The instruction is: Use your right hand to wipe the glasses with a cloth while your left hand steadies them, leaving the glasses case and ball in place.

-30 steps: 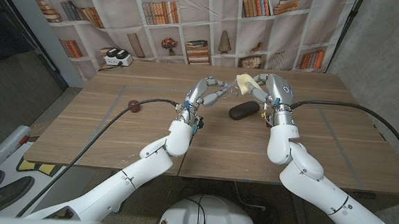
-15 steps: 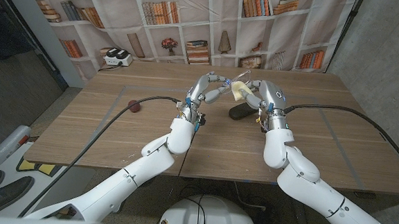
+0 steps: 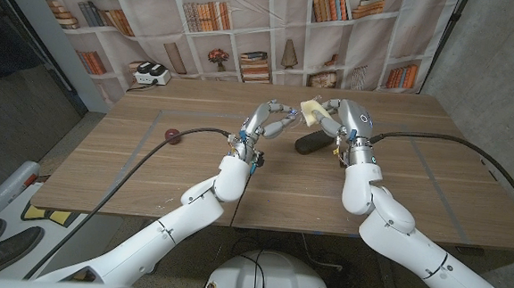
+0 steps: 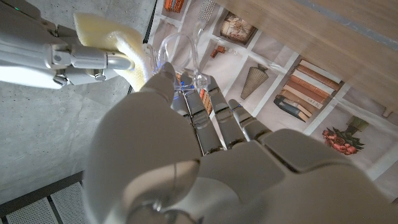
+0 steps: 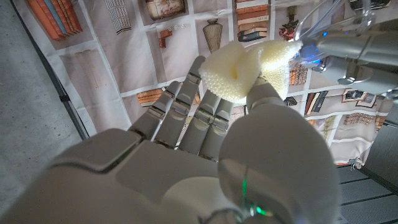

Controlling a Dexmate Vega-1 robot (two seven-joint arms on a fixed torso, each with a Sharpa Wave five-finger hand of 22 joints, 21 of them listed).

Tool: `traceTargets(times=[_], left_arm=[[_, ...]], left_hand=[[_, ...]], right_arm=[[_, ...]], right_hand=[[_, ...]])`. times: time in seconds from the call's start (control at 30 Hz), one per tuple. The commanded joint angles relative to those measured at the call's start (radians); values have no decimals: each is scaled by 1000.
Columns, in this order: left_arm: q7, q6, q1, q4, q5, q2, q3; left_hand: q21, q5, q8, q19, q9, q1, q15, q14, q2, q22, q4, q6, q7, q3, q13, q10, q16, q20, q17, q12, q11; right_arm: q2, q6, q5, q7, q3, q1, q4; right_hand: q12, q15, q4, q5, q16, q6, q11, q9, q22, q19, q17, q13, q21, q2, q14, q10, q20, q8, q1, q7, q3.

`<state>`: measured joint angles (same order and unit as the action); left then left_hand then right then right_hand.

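Note:
Above the table's far middle, my left hand [image 3: 270, 120] holds the clear glasses [image 3: 289, 112] up in its fingertips. Just to their right, my right hand [image 3: 345, 119] pinches a pale yellow cloth [image 3: 313, 110], and the cloth touches the glasses. In the left wrist view the clear glasses [image 4: 181, 48] stand past my left hand [image 4: 186, 155], with the cloth [image 4: 118, 40] against one lens. The right wrist view has the cloth [image 5: 245, 67] bunched at the fingertips of my right hand [image 5: 205, 155]. The dark glasses case [image 3: 312, 143] lies on the table under the hands. The small dark red ball [image 3: 173, 138] sits at the left.
A black cable [image 3: 139, 168] runs from the ball's side across the wooden table [image 3: 147, 182] towards my left arm. Another cable [image 3: 472, 144] trails off to the right. A white and black device [image 3: 150, 74] stands at the back left edge, before a bookshelf backdrop.
My right hand has brought the cloth left and down against the glasses, then back up a little. The left hand has kept the glasses almost still.

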<state>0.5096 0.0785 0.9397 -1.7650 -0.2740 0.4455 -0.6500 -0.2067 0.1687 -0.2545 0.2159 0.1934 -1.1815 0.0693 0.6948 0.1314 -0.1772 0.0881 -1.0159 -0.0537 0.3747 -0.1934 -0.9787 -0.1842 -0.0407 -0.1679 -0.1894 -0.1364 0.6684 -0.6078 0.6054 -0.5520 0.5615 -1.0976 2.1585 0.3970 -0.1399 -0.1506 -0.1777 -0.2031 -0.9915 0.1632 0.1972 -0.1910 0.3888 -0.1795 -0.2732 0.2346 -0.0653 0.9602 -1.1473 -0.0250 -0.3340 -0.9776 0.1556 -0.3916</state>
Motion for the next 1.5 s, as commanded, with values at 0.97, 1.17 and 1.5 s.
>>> traceTargets(times=[0.97,1.17,1.5], left_arm=[[23,50,-5,3,-2,5,21],[4,73,-13,15,11,9,23],[-15,89,-4,13,24,20,31]], left_hand=[[1,6,1,2,3,7,91,5,-2,-2,-15,-9,-2,33,-4,-44,-1,-5,-3,-4,-36],[2,6,2,1,4,8,90,2,-2,-2,-15,-10,-3,36,-4,-42,0,-5,-3,-3,-36],[2,6,3,1,4,10,91,2,-4,-2,-15,-8,-2,40,-4,-42,0,-4,-3,-3,-33]], right_arm=[[-18,-4,-6,-31,8,-25,9],[-38,-33,15,-27,34,-15,1],[-50,-61,35,-38,41,-7,-6]], right_hand=[[0,-66,1,-4,3,-81,48,6,-2,3,-2,-1,3,-19,13,-56,7,0,-21,65,-7],[-1,-66,1,-4,3,-82,48,6,-2,3,-2,-1,2,-19,12,-56,8,0,-21,65,-7],[-2,-66,1,-4,4,-82,49,5,-2,2,-2,-1,1,-19,12,-57,9,2,-21,65,-7]])
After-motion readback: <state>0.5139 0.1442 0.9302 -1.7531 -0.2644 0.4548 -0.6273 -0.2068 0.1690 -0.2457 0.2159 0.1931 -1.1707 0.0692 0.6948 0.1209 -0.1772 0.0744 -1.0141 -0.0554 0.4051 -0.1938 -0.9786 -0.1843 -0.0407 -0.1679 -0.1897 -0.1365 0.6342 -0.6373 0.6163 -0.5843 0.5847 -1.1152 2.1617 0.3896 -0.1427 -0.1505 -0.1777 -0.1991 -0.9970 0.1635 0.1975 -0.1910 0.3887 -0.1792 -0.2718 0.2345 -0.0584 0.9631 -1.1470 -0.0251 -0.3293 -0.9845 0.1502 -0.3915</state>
